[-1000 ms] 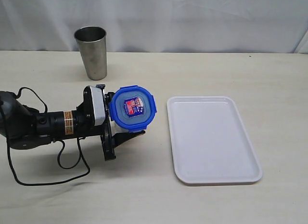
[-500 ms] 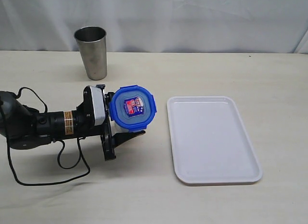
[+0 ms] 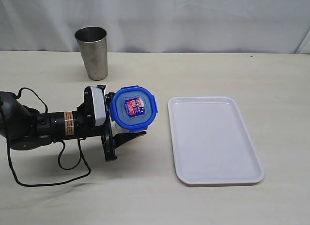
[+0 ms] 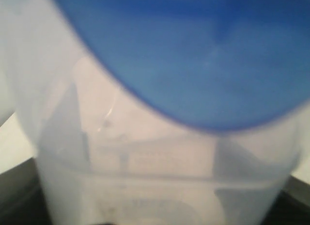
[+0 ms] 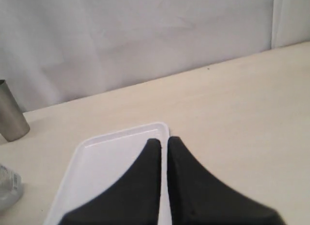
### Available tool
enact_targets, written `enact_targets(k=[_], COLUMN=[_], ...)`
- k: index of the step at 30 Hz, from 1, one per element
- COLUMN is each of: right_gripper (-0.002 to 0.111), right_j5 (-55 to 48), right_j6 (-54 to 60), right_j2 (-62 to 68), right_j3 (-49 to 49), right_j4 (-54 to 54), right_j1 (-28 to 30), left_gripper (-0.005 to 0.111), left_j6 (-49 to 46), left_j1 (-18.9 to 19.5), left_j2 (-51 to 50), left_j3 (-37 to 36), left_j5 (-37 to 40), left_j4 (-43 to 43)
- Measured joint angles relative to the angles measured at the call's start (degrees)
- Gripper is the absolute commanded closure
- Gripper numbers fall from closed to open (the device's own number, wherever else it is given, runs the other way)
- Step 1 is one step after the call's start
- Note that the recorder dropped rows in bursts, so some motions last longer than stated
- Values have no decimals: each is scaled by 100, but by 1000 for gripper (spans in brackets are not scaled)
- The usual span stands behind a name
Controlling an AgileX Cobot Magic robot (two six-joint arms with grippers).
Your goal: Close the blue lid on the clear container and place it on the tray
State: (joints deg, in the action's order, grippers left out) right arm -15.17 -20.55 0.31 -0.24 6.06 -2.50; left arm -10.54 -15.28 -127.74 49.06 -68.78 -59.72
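Because the clear container looks light and slippery, the left claw pinches its sides while the right claw is pressed together.

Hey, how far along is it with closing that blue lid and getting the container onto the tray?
Done: the blue lid sits on the clear container, though I cannot tell whether its flaps are snapped. In hand: the left gripper grips the container beside the tray. Left: setting it on the tray, which holds nothing. The right gripper is shut.
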Motion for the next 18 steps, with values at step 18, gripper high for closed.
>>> enact_targets(k=[18], right_gripper=[104], right_j5=[-549], right_j6=[0], right_j2=[0], right_j3=[14], right_j4=[0], right_j1=[0], left_gripper=[107], left_j6=[0], left_j1=[0], left_j2=[0], left_j3=[0], left_j5=[0], left_j4=[0])
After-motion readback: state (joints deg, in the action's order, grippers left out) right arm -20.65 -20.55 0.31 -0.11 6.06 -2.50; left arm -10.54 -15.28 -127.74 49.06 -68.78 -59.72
